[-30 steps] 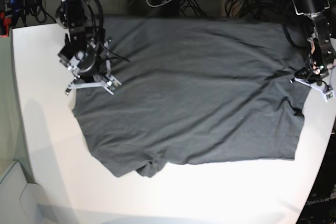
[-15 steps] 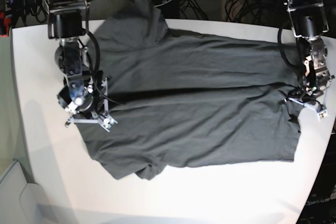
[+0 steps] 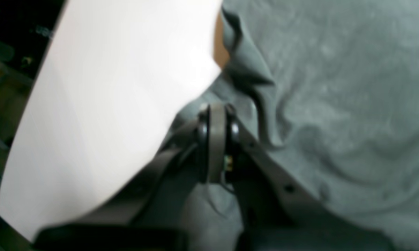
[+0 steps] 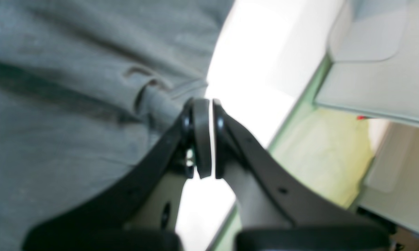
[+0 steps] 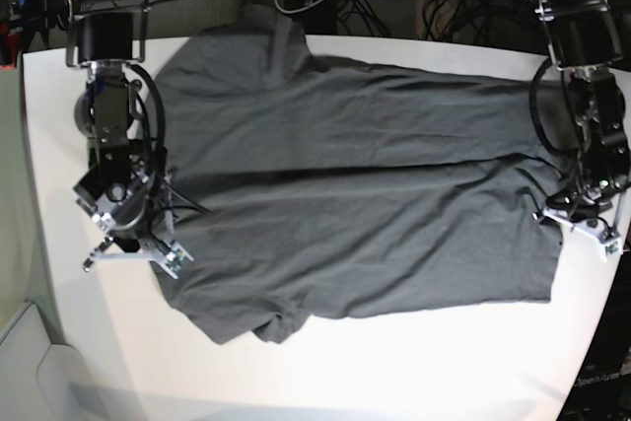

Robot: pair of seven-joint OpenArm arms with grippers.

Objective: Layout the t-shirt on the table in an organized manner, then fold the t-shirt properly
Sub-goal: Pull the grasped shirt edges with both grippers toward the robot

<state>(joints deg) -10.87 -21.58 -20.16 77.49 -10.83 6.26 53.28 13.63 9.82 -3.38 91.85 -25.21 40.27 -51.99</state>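
**Both arms move nearer above the shirt**

Since the earlier frames both grippers have moved nearer along the table sides, and the t-shirt [image 5: 355,194] now lies still; its far-left part, flat a second ago, now humps up over the far table edge. The right gripper [image 5: 133,253], at the left of the base view, is shut and empty above the table beside the shirt's left edge; in the right wrist view [image 4: 204,139] the jaws are pressed together with a fold of grey cloth bunched just beside them. The left gripper [image 5: 584,229], at the right of the base view, is shut and empty above the shirt's right edge; the left wrist view [image 3: 216,143] shows cloth lying below the closed jaws. The shirt lies spread wide across the white table [image 5: 394,372], wrinkled, with a long crease running left to right through the middle and a small tucked fold at the near-left corner. Bare table shows along the near side
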